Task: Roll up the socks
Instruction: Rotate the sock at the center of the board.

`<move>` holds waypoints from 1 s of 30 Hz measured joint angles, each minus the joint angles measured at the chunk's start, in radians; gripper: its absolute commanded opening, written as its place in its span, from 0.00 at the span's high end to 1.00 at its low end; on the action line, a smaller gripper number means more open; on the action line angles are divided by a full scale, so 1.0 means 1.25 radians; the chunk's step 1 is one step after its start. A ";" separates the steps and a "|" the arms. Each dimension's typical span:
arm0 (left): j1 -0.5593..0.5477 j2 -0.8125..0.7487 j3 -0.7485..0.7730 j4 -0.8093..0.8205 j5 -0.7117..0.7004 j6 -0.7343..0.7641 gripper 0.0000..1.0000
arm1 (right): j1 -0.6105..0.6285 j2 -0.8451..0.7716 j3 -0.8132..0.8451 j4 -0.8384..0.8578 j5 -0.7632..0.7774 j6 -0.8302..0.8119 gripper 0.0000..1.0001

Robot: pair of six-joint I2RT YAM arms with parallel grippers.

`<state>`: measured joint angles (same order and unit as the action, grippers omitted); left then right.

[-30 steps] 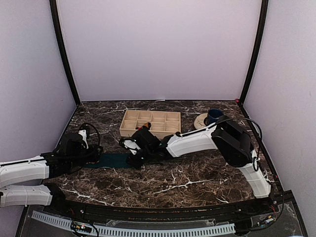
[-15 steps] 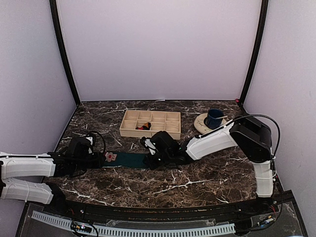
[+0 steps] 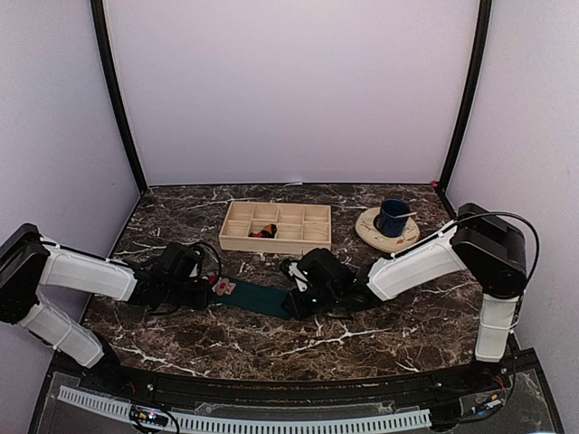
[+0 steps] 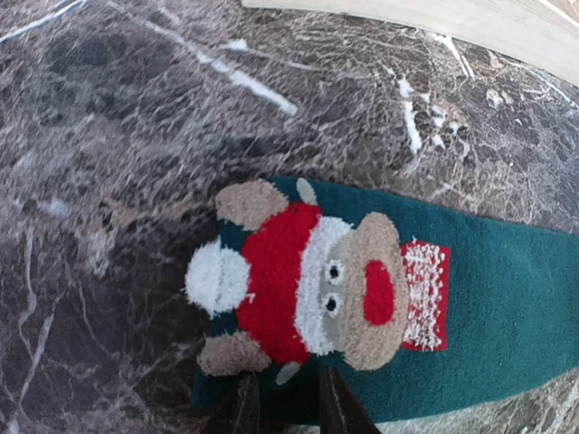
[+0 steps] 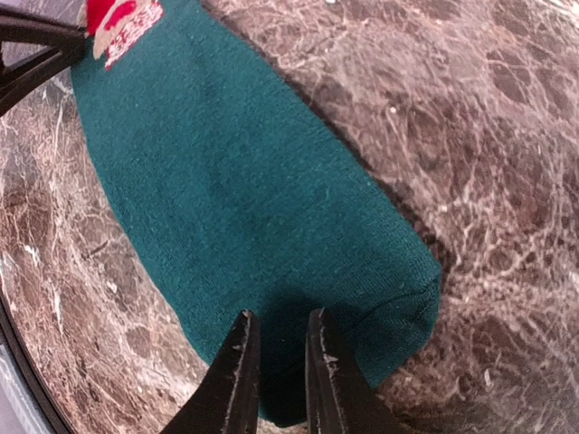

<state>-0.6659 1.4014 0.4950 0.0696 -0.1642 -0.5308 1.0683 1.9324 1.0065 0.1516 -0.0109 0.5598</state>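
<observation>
A dark teal sock (image 3: 260,297) lies flat and stretched out on the marble table, its Santa figure (image 4: 312,289) at the left end. My left gripper (image 4: 288,370) pinches the near edge of that end just below the Santa, teal fabric between its fingers. My right gripper (image 5: 280,312) is shut on the plain rounded right end (image 5: 362,298), fingers close together over the cloth. From above, the left gripper (image 3: 206,287) and right gripper (image 3: 294,303) sit at opposite ends of the sock. A black and orange-red sock (image 3: 262,232) lies bunched in a tray compartment.
The wooden compartment tray (image 3: 271,245) stands just behind the teal sock. A blue cup (image 3: 393,217) on a cream saucer (image 3: 373,231) sits at the back right. Both forearms lie low over the table at its left and right sides.
Both arms have shifted to the right with the teal sock between them. The sock now lies longer, its Santa end is still in sight, and the left jaws have narrowed.
</observation>
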 measured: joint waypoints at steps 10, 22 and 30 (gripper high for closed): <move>0.000 0.157 0.139 0.020 0.034 0.055 0.74 | 0.053 -0.031 -0.023 -0.038 -0.033 0.018 0.84; -0.006 0.247 0.236 0.026 0.102 0.132 0.74 | 0.117 -0.046 -0.018 -0.092 -0.064 0.024 0.83; -0.027 0.303 0.300 0.029 0.150 0.191 0.75 | 0.153 -0.040 0.009 -0.127 -0.093 0.023 0.81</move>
<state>-0.7002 1.7798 0.8700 0.1059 0.0227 -0.2920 1.2598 1.8824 1.0176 -0.0074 -0.1272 0.5884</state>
